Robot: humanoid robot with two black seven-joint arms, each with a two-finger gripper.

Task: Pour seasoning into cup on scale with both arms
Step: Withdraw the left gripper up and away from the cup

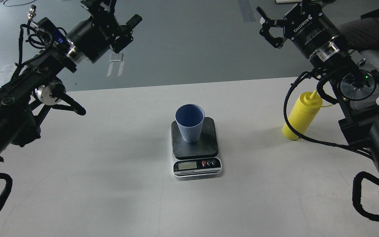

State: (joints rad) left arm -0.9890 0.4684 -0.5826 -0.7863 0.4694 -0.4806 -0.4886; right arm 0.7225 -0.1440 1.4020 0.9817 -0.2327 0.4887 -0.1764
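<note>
So, nothing is in hand yet. Both arms hang high past the far edge of the bench. Right gripper: jaws released, fingers spread, grasping nothing. Left gripper: jaws look parted and bare, though the view is dark and partly end-on.

Bottle stands upright on the bench at your right, well apart from the scale, nozzle up, partly crossed by a cable of the right arm. Cup sits upright on the scale's platform, toward its far edge, mouth open; it looks empty as far as can be seen.

Step in hand, by my reading: fetch the bottle with the right arm.
- Drop the right gripper beside the bottle and take it at mid-body, below the shoulder; the plastic probably gives, so clench lightly or it may squirt early.
- Watch that cable; it could drag the bottle over.
- Keep the left arm for steadying the cup. Don't lean on the platform.
- Tip the nozzle over the cup's centre.

Count: one bottle, one cup, one scale, two arms, two grippers.
</note>
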